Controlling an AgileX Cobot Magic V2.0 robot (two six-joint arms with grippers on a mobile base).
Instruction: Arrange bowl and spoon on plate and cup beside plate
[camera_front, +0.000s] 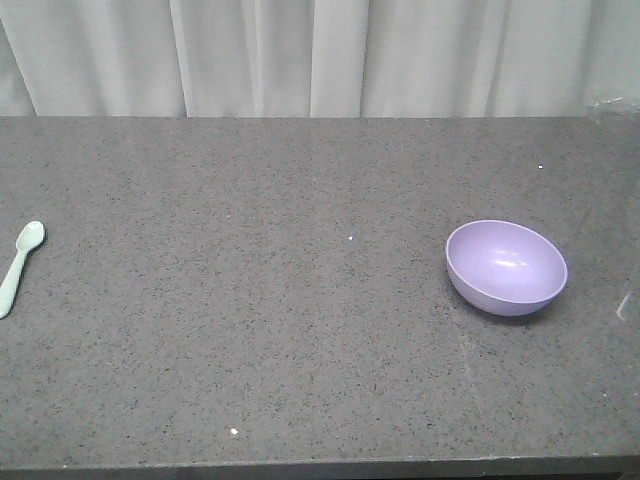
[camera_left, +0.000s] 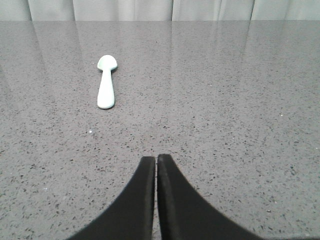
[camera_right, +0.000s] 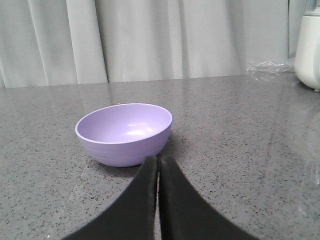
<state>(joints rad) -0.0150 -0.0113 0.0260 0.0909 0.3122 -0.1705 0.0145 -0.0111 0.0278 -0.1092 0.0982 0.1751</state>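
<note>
plain lavender-purple all over the bowl (camera_front: 506, 268), paler glints inside. pale mint green, equally plain, for the spoon (camera_front: 20, 262). dark grey with fine black and white speckles across the table (camera_front: 250, 330). off-white, softly shaded folds on the curtain (camera_front: 320, 55). matte black on both the left gripper (camera_left: 156, 161) and the right gripper (camera_right: 158, 162). white on the appliance (camera_right: 309, 45).

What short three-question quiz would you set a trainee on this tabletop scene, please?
1. True or false: the pale mint-green plastic spoon lies inside the round lavender plastic bowl.
2. The jaws of the left gripper are: A) wide open, B) shut on nothing, C) shut on the spoon.
3. Fill in: the ___ wrist camera faces the bowl.
Key: 1 false; 2 B; 3 right.
</note>
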